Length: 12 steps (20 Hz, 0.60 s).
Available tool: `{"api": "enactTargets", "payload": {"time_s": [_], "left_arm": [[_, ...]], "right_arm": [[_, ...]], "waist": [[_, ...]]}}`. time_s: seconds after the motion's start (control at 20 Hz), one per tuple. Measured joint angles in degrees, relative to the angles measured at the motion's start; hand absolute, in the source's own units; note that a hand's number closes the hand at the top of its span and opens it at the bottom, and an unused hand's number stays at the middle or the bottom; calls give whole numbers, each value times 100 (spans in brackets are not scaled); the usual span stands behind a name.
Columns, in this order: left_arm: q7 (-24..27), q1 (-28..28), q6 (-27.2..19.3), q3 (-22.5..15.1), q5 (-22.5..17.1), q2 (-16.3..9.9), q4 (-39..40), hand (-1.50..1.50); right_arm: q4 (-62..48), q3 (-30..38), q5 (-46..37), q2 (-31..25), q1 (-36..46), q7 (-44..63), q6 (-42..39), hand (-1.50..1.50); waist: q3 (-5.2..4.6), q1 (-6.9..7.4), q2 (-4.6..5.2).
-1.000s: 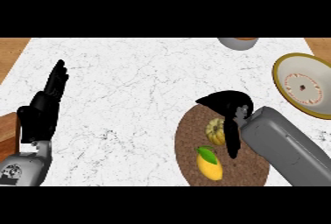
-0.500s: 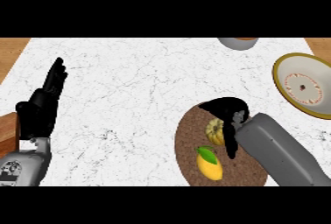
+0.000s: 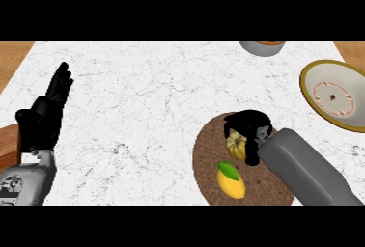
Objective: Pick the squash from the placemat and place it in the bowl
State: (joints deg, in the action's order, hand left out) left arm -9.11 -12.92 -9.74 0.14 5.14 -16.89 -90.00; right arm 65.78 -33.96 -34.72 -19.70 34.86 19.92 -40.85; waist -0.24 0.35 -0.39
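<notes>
1. On the round woven placemat (image 3: pixel 214 144), at the lower right of the white marble surface (image 3: pixel 157 96): the right hand (image 3: pixel 248 126), lowered over the squash (image 3: pixel 236 145); fingers (image 3: pixel 253 157) curled down round its right side, the rest of the hand over its top; only a yellow-green ribbed part visible at the left; seemingly closed on the squash, yet impossible to tell whether already lifted or resting on the mat.

2. Just below the squash, on the same placemat: a yellow lemon (image 3: pixel 230 181) with a green leaf, close to the squash but apparently not touching; risk of knocking or dragging it during the lift, because of the grey forearm passing just beside it.

3. Far to the right, at the edge of the view: the bowl (image 3: pixel 333 94), cream with a golden rim, well apart from the placemat; a long carry, so any shallow hold on the rounded ribbed squash likely to let it roll out on the way; judgement only, nothing of that kind visible.

4. Bowl partly cut by the edge of the view; danger of a release over the near rim instead of the middle, with the squash then rolling back onto the surface.

5. At the top edge, a grey dish (image 3: pixel 262 47), only partly visible; not near the likely path.

6. At the left: the left hand (image 3: pixel 44 120), open, fingers straight and pointing up, resting, holding nothing; no danger from there.
</notes>
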Motion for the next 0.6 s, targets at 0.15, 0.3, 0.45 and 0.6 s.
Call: {"api": "enactTargets", "payload": {"time_s": [0.15, 0.3, 0.45, 0.6], "left_arm": [[-106, 66, 3, -33, 78, 71, -170, 0], [-135, 98, 26, -38, 157, 127, -233, 0], [-68, 114, 45, 3, 181, 179, -191, 0], [-54, 102, 105, 61, 172, 161, -184, 0]], "right_arm": [[-87, -1, -318, 8, -31, -373, 198, 150], [-193, 138, -520, 115, 8, -501, 222, 150], [-138, 246, -642, 170, -60, -631, 265, 150], [-221, 525, -680, 445, -30, -439, 494, 150]], "waist": [[-10, 2, -22], [-12, -7, -22], [-14, -19, -23], [-6, -19, -4]]}}
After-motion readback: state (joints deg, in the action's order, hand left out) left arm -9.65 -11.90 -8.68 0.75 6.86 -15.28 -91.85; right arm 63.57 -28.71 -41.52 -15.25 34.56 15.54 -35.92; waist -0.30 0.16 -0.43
